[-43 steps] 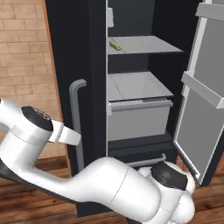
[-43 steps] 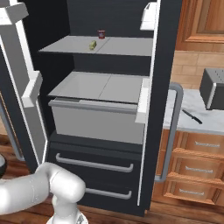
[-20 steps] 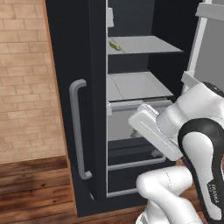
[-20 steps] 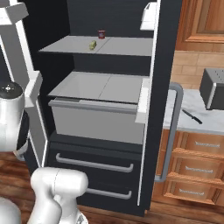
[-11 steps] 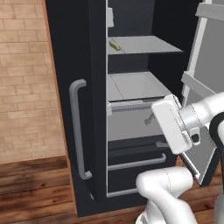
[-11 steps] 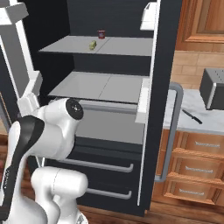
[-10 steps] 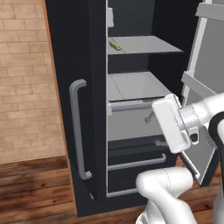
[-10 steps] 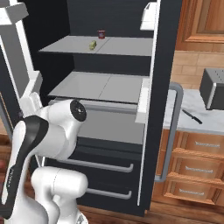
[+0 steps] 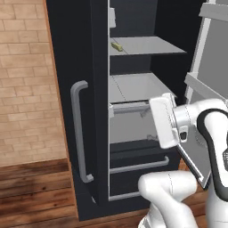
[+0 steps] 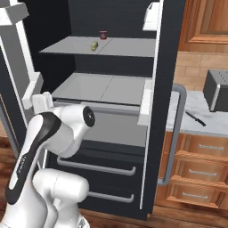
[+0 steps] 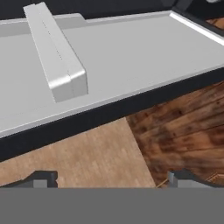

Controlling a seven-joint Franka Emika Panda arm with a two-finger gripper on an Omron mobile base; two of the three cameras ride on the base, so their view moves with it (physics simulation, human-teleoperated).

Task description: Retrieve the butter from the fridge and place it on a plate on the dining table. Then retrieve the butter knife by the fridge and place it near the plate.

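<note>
1. The fridge [image 10: 111, 111] stands open, and the butter [image 10: 94, 45] lies on its upper shelf [image 10: 120, 48].
2. The hand [image 11: 109, 180] is wide open, holding nothing.
3. The butter knife [image 10: 196, 118] lies on the bench [image 10: 205, 124].

The fridge [image 9: 95, 89] stands with its right door [image 9: 209, 84] swung open and its left door open too, a long grey handle [image 9: 79, 131] running down it. The butter [image 9: 116, 45] lies at the left front of the upper shelf [image 9: 147, 45] (a small yellow stick), above a grey bin [image 9: 129, 113] and lower drawers. The white arm [image 9: 196, 133] crosses in front of the bin.
</note>
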